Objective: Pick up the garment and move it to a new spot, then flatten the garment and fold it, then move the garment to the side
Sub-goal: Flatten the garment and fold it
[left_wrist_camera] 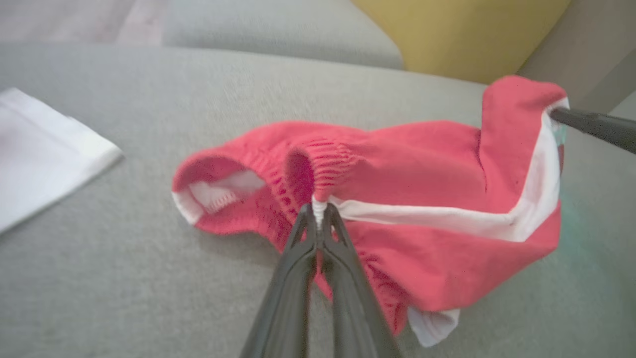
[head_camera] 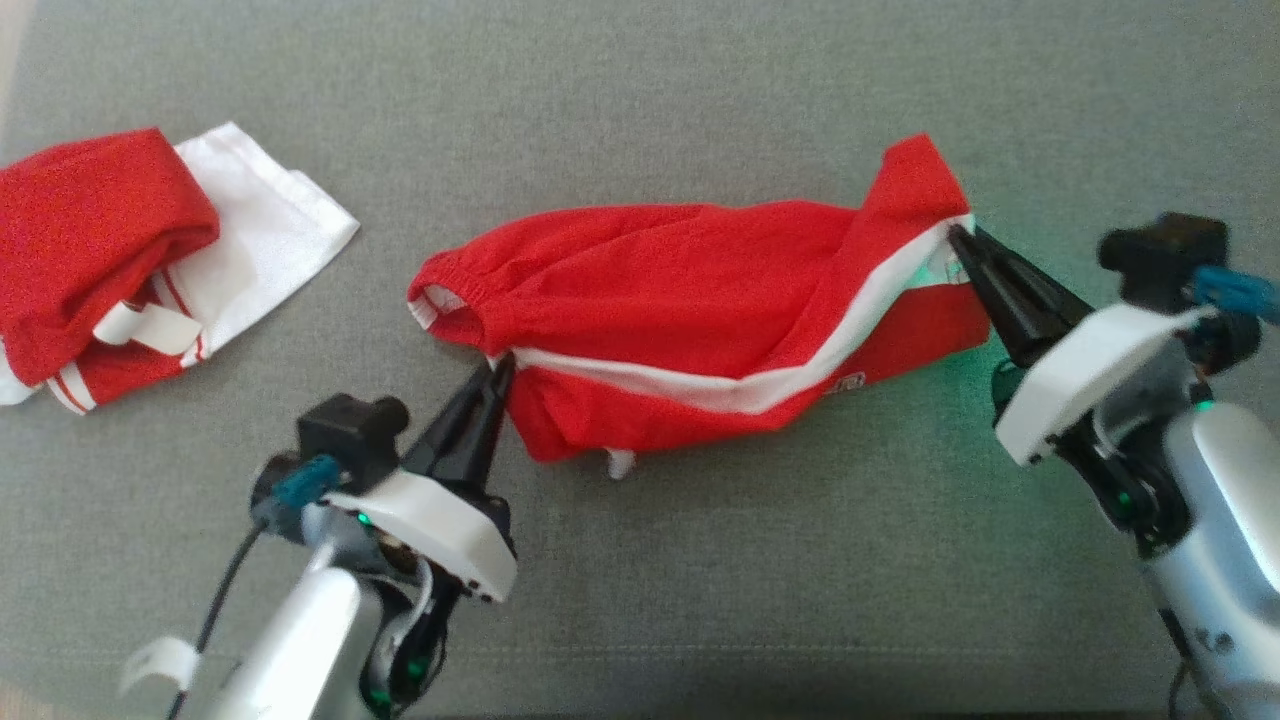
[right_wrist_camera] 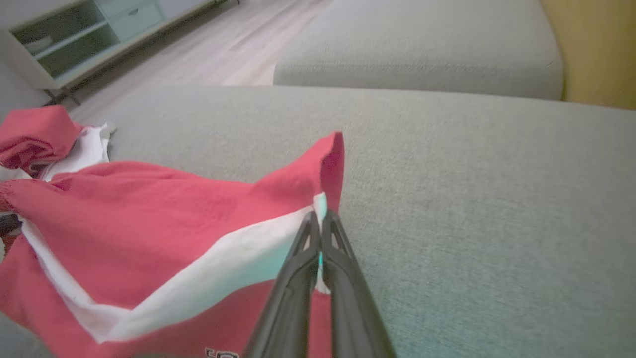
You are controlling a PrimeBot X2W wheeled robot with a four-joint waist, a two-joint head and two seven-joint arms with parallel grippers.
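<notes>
Across the middle of the grey fabric sofa seat (head_camera: 700, 90) lies the red sports-shorts garment with a white side stripe (head_camera: 690, 290), drawn out lengthwise between the two arms. Its elastic waistband end points to the robot's left and its leg hem end to the right, where one red corner stands up above the stripe.

The left gripper (head_camera: 497, 372) comes in from the lower left of the head view. Its jaws are closed on the garment where the white stripe meets the gathered waistband, and the left wrist view shows a small pinch of white cloth squeezed between the tips.

The right gripper (head_camera: 962, 240) reaches in from the right. Its jaws are closed on the white stripe at the hem edge, and in the right wrist view the two dark fingers (right_wrist_camera: 343, 278) meet with the cloth's edge caught between them.

A small white bit of fabric shows under the garment's near edge. Dark lettering sits on the red panel below the stripe near the right end, too blurred to read.

Well apart, at the far left of the seat, a crumpled red and white pile of clothing (head_camera: 100, 240) rests partly over a flat white cloth (head_camera: 275, 225). Beyond the seat, a yellow cushion (left_wrist_camera: 462, 35) appears in the left wrist view. A pale cabinet with open shelves (right_wrist_camera: 74, 40) stands on a light wooden floor (right_wrist_camera: 233, 44) in the right wrist view.
</notes>
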